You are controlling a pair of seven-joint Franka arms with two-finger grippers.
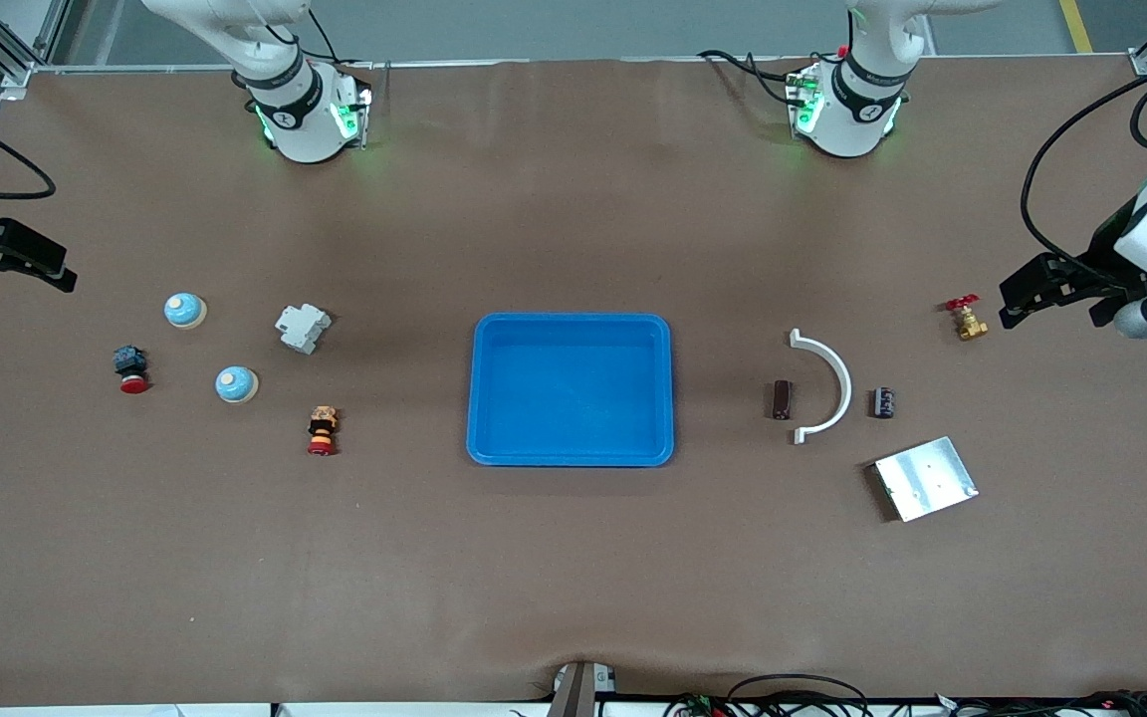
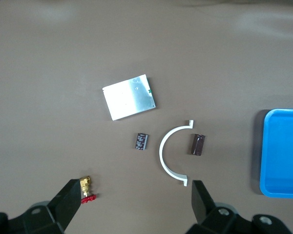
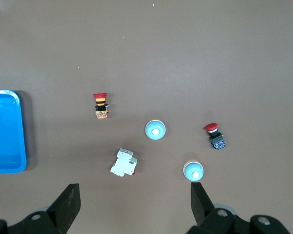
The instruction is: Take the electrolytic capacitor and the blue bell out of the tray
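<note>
Two light-blue bells [image 1: 184, 311] [image 1: 236, 384] sit toward the right arm's end of the table; both show in the right wrist view [image 3: 193, 171] [image 3: 155, 129]. A small black capacitor [image 1: 881, 402] and a brown cylindrical one [image 1: 782, 398] lie on either side of a white arc, toward the left arm's end; both show in the left wrist view [image 2: 140, 141] [image 2: 198, 145]. My right gripper [image 1: 61, 271] [image 3: 135, 195] is open and empty, high over the table's end by the bells. My left gripper [image 1: 1007, 304] [image 2: 135, 195] is open and empty, high beside a brass valve.
A blue tray [image 1: 494, 438] sits mid-table. Near the bells are a white breaker [image 1: 302, 327], a red push button [image 1: 131, 369] and a red-yellow button [image 1: 322, 430]. Near the capacitors are the white arc [image 1: 837, 383], a metal plate [image 1: 925, 478] and the red-handled brass valve [image 1: 967, 319].
</note>
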